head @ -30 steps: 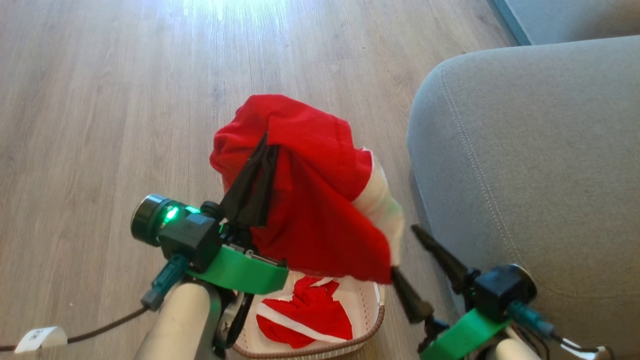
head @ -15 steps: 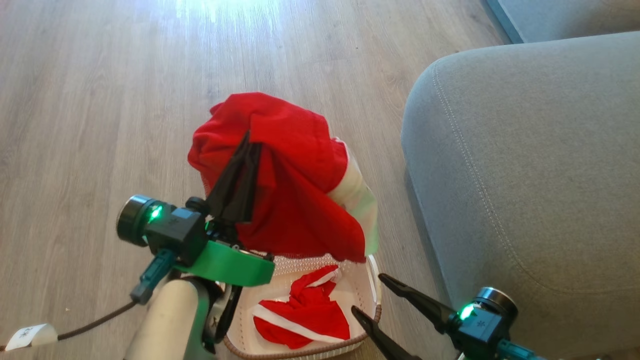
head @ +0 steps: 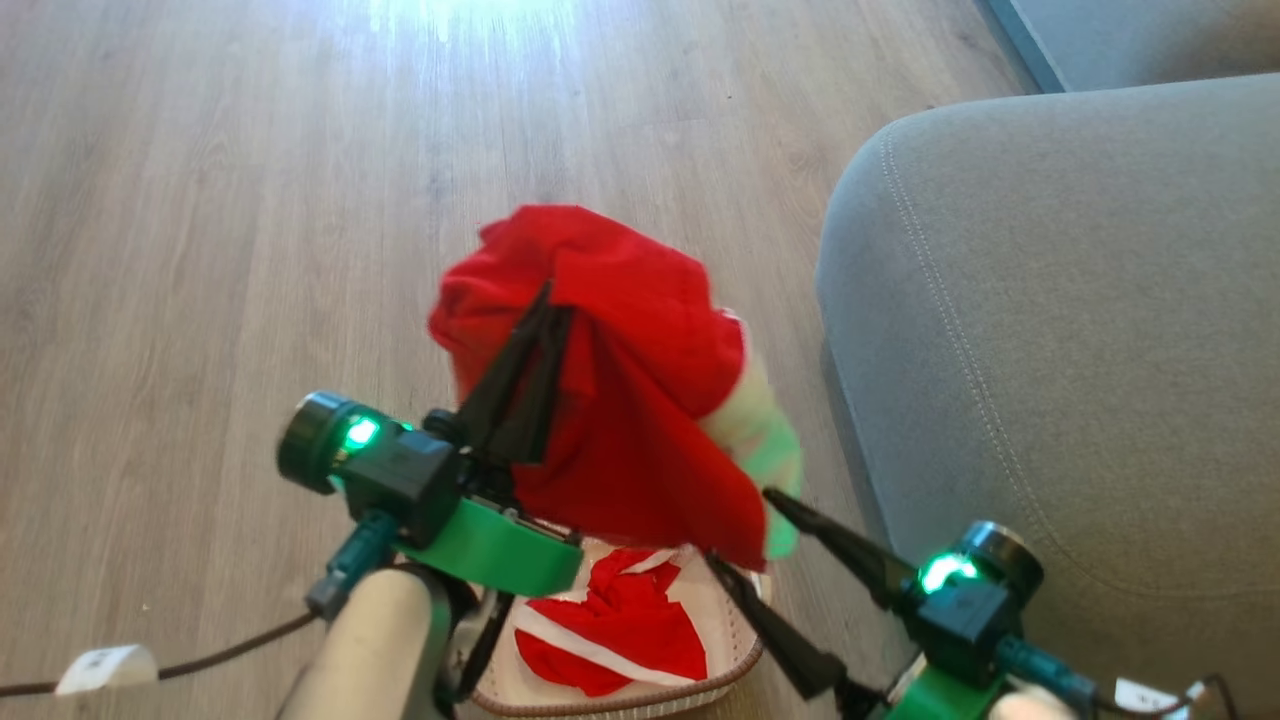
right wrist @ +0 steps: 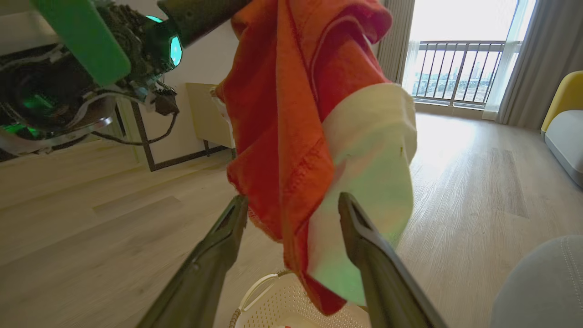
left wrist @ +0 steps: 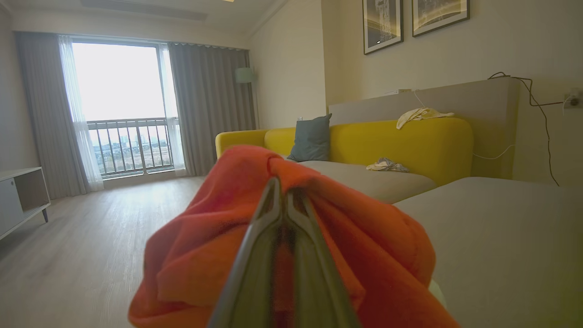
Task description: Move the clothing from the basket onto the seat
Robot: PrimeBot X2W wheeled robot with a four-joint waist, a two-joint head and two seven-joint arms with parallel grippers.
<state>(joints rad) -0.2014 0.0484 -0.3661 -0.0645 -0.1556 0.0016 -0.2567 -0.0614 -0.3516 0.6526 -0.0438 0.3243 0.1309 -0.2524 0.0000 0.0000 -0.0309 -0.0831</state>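
Observation:
My left gripper [head: 545, 300] is shut on a red garment with a white panel [head: 640, 420], one piece of the clothing, and holds it up above the basket [head: 735, 650]. A second red garment with white trim [head: 610, 630] lies in the cream basket. My right gripper [head: 742, 527] is open just under the hanging garment. In the right wrist view its fingers [right wrist: 292, 199] stand either side of the garment's [right wrist: 282, 114] lower edge, above the basket [right wrist: 273, 305]. In the left wrist view the fingers [left wrist: 284, 187] pinch red cloth [left wrist: 200, 255]. The grey seat [head: 1050, 300] lies to the right.
Wood floor [head: 250, 200] stretches ahead and to the left. A dark cable with a white tag [head: 105, 668] hangs from my left arm at lower left. The left wrist view shows a yellow sofa [left wrist: 410, 141], a window [left wrist: 118, 105] and a low cabinet [left wrist: 18, 196].
The right gripper, still open, has swung in under the hanging garment and now straddles its lower edge. The left gripper keeps its hold. The head view has shifted slightly.

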